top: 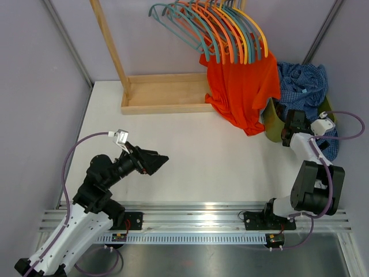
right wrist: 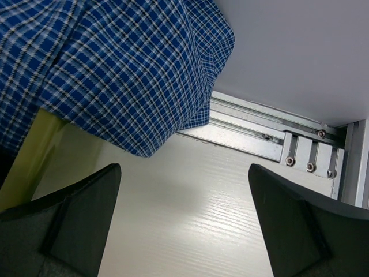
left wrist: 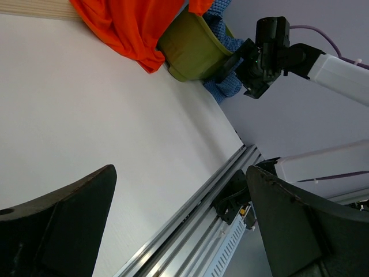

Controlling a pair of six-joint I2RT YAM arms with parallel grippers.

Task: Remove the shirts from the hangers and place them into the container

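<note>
We judge the orange shirt [top: 242,92] to be the one in hand: it hangs from the bunch of hangers [top: 219,29] at 1 o'clock in the top view. Its hem droops to the surface [top: 190,150] just beside the basket [top: 272,124] at 3 o'clock. The check shirt [top: 302,81] is already in the basket and spills over its rim. The left arm [top: 106,173] sits at 8 o'clock, well apart from the cloth, its jaws spread with nothing between them. The right arm [top: 311,184] reaches to the basket's near rim, and its jaws are spread and empty too, with only bare surface between them in its wrist view. We would not pull at the hem, since that would likely drag the whole light bunch and set it swinging. Better to go high with the nearer right arm and pinch the cloth at a shoulder close to the hanger. We would ease that shoulder off the hanger's end first and only then draw the rest down. The left arm could come across toward 1 o'clock to steady the hanger. The cloth is limp and may snag on the curved ends, so we should move slowly. We should let go well inside the basket — the check shirt already overhangs.
</note>
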